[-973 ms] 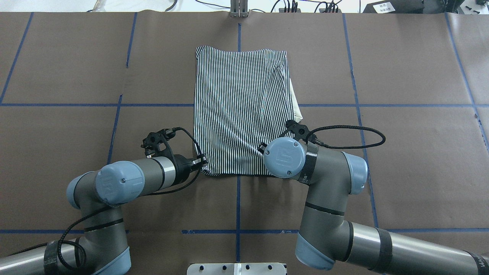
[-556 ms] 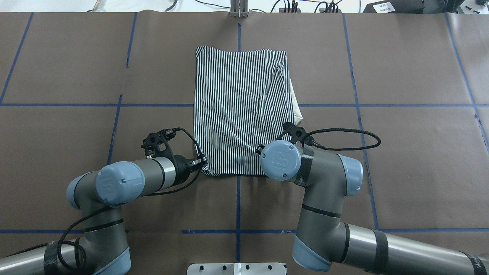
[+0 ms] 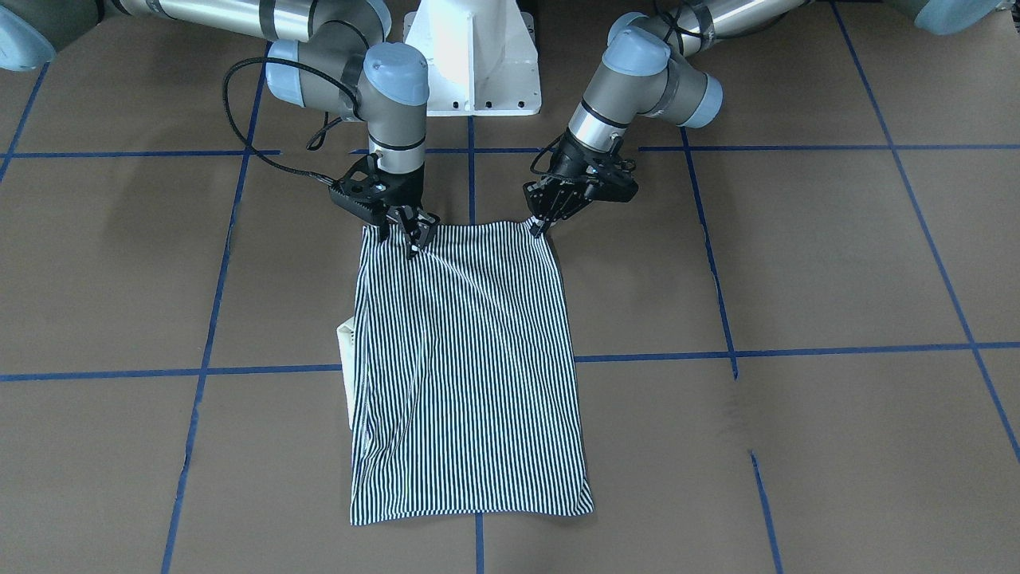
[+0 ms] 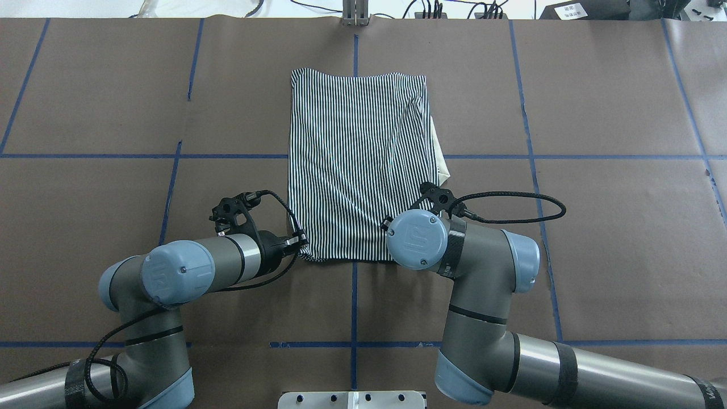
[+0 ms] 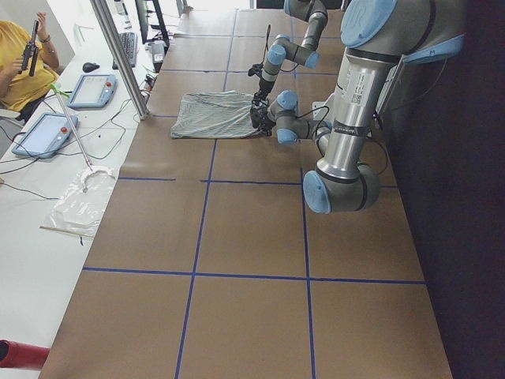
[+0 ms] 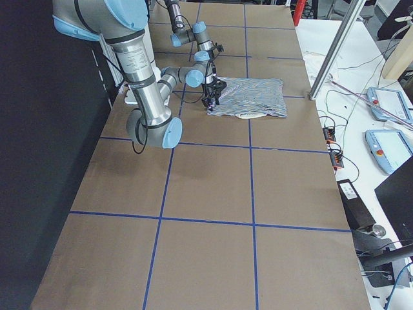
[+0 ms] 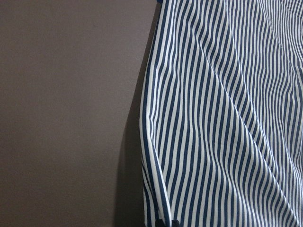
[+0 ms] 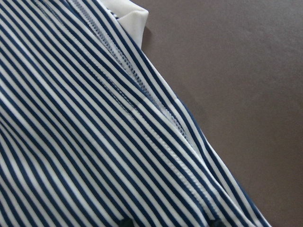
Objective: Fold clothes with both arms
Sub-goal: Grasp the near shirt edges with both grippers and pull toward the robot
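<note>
The navy-and-white striped polo shirt lies folded into a long rectangle on the brown table, stripes running away from me. Its cream collar pokes out from under the right side. My left gripper is shut on the shirt's near left corner, which also shows in the front-facing view. My right gripper is closing on the near right edge, hidden in the overhead view by its own wrist. Both wrist views show striped cloth and bare table.
The white pedestal base stands between the arms. Blue tape lines grid the brown table cover. A metal post stands at the table's far edge, and a side bench with tablets and an operator lie beyond it.
My right wrist has shifted a little to the left and towards the shirt's near edge. The left arm and the shirt have not visibly moved.
</note>
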`<state>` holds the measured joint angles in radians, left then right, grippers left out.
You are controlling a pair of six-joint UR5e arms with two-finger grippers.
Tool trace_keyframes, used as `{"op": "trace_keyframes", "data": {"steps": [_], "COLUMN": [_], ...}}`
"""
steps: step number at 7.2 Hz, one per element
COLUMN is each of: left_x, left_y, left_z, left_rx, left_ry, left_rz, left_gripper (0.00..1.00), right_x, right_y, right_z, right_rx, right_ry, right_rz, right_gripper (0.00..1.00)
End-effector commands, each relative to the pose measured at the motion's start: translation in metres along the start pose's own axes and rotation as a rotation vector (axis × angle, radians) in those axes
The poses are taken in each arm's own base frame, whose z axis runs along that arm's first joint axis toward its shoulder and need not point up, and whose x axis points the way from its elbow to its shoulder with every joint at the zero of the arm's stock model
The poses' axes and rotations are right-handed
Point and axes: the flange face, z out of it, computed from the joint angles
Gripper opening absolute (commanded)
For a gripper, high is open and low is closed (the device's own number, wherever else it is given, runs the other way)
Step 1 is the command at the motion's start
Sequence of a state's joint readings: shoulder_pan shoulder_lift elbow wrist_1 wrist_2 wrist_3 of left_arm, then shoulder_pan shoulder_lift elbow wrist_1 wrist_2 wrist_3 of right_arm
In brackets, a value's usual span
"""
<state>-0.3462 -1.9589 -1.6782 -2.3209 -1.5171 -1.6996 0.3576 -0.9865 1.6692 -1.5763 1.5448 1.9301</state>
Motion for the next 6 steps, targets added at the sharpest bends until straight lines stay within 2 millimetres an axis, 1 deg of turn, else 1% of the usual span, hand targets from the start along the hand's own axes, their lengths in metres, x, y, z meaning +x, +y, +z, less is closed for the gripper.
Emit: {"op": "trace_keyframes", "data": {"steps": [1,6], "left_x": [-0.0001,-0.0001], "left_y": [0.0007,0.0007], "left_z": [0.0001,0.0001], "left_rx": [-0.001,-0.001], "left_ry": [0.0,0.0], "left_rz": [0.0,0.002], "left_gripper": [0.0,0.0], "right_x": [-0.0022,-0.0015], "right_y": [-0.0003,-0.0019], "right_z": [-0.0068,-0.0092], "right_rx": [-0.004,-0.003], "right_ry": [-0.014,-0.018], "right_rz": [0.001,0.002], "right_gripper": [0.0,0.0]}}
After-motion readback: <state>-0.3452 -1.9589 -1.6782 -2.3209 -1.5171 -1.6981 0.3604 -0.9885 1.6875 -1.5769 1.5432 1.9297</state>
